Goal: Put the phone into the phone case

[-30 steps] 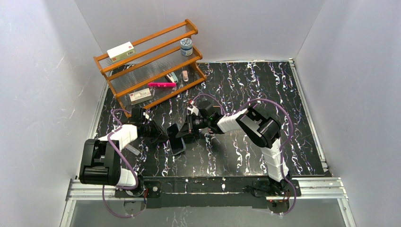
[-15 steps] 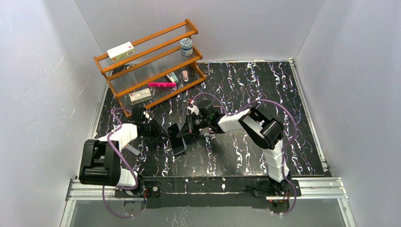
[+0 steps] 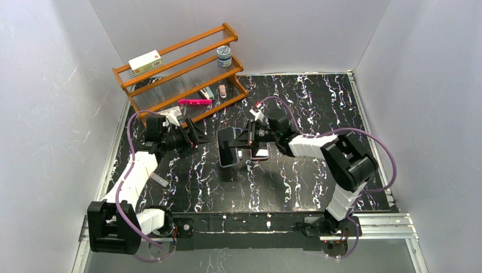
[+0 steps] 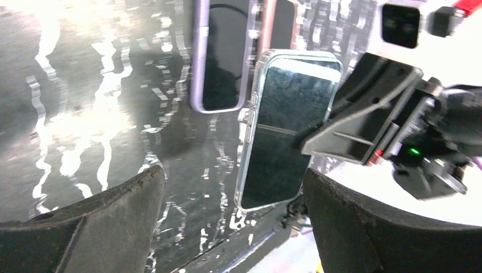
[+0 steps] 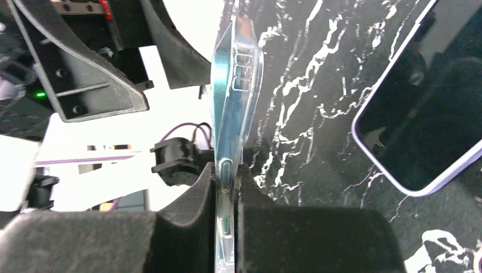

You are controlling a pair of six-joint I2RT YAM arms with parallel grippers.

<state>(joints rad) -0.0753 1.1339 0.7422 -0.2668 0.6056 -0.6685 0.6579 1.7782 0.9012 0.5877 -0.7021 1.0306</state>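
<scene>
My right gripper [image 5: 227, 176] is shut on the right edge of a clear phone case [image 5: 236, 85] and holds it upright above the table. In the left wrist view a dark-screened phone [image 4: 287, 131] sits inside the case's clear rim. From above, the cased phone [image 3: 230, 147] hangs at the table's middle, with the right gripper [image 3: 245, 141] just to its right. My left gripper [image 3: 196, 135] stands open a short way to its left, touching nothing. Its fingers [image 4: 85, 227] frame the cased phone from a distance.
A second, lavender-edged phone [image 4: 221, 57] lies flat on the black marbled table [image 3: 295, 182], beside the held one [image 5: 420, 114]. A wooden rack [image 3: 176, 74] with boxes, a jar and a pink item stands at the back left. White walls close in three sides.
The left gripper opened, let go of the phone and drew back upward and farther away. The right gripper carried the cased phone up and to the right.
</scene>
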